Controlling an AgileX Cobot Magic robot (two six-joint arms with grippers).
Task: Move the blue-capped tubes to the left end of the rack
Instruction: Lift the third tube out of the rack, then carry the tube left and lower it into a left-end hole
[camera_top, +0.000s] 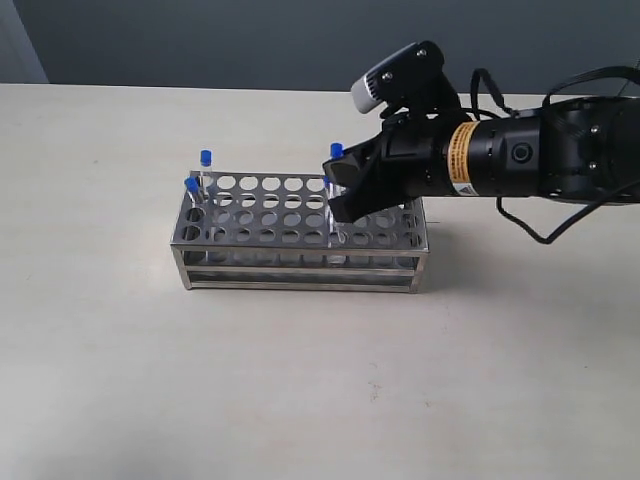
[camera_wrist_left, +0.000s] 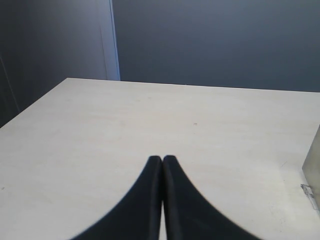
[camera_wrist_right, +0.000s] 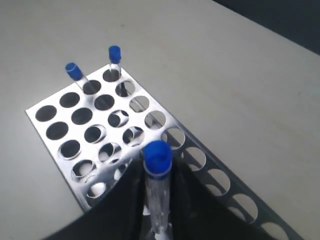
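The steel rack (camera_top: 300, 262) sits on the pale table (camera_top: 300, 390). Two blue-capped tubes stand in holes at its left end, one in the back row (camera_top: 206, 160) and one just in front of it (camera_top: 191, 186). The right gripper (camera_top: 342, 205) reaches over the right part of the rack and hides the holes there. In the right wrist view its dark fingers (camera_wrist_right: 131, 200) press close on either side of a third blue-capped tube (camera_wrist_right: 159, 195), whose cap rises above them. The lower end of that tube is out of sight. In the exterior view a blue cap (camera_top: 336, 151) pokes out above the gripper and a sliver of blue (camera_top: 327, 181) shows at its left edge. Which of these belongs to the gripped tube cannot be told. The left gripper (camera_wrist_left: 162, 159) appears only in its own wrist view, fingers pressed together with nothing between them, over bare table. A metal edge (camera_wrist_left: 311, 170) is cut off at the side of that view, too little to identify.
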